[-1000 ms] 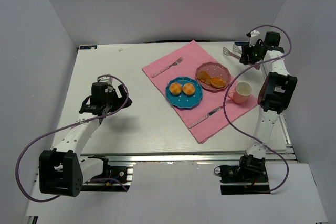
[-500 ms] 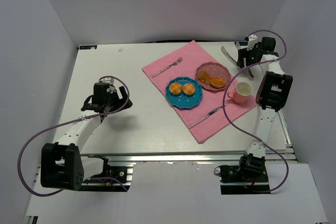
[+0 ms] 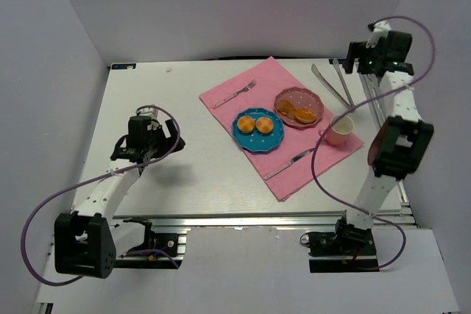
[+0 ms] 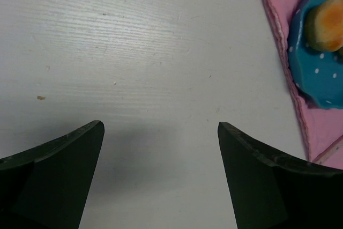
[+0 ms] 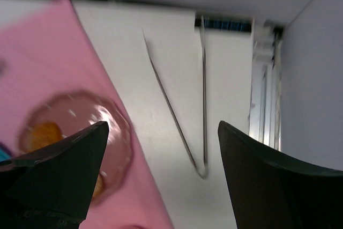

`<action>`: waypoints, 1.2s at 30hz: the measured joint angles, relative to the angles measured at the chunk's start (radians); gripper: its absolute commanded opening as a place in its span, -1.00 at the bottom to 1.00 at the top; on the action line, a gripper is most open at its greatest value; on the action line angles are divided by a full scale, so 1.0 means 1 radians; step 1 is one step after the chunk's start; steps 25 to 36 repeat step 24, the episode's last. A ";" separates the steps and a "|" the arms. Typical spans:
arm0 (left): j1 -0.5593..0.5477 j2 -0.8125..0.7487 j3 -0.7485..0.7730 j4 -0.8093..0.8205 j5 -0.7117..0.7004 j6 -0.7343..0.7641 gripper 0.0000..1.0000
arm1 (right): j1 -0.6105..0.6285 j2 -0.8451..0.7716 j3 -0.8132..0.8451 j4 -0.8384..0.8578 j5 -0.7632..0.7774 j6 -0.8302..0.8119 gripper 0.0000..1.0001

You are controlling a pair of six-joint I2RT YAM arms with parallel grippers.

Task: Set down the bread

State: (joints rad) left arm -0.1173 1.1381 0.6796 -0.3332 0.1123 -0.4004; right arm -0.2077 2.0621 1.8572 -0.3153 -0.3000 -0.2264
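- Two buns (image 3: 246, 123) of bread sit side by side on the blue plate (image 3: 258, 142), which rests on the pink cloth (image 3: 254, 82) at the centre of the overhead view.
- Left pincer (image 4: 159, 132): fingers spread, nothing between them, over bare table (image 4: 134, 41). The bread lies well apart from it, toward the upper right of its wrist view.
- Right pincer (image 5: 159, 132): fingers spread wide and empty, raised at the far right corner of the table, well apart from the bread.
- Only the overhead view shows both buns together. The left wrist view catches one at its frame edge, with part of the plate's rim.
- The right wrist view, blurred, shows metal tongs (image 5: 203, 105) lying on the table, and the pink plate (image 5: 115, 119) with an orange pastry (image 5: 45, 135) at lower left.
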 measured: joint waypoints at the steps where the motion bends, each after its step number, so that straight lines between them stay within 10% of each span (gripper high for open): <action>1: 0.000 -0.019 0.000 0.001 -0.002 0.000 0.96 | 0.002 -0.084 -0.034 0.003 0.000 0.039 0.79; 11: -0.003 -0.289 0.000 -0.002 -0.126 0.000 0.96 | 0.058 -1.033 -0.879 0.285 -0.147 0.409 0.79; 18: -0.003 -0.319 0.000 -0.001 -0.166 0.000 0.96 | 0.058 -1.166 -1.151 0.201 -0.152 0.491 0.79; 36: -0.003 -0.320 0.000 -0.007 -0.185 0.000 0.96 | 0.058 -1.190 -1.086 0.174 -0.151 0.504 0.80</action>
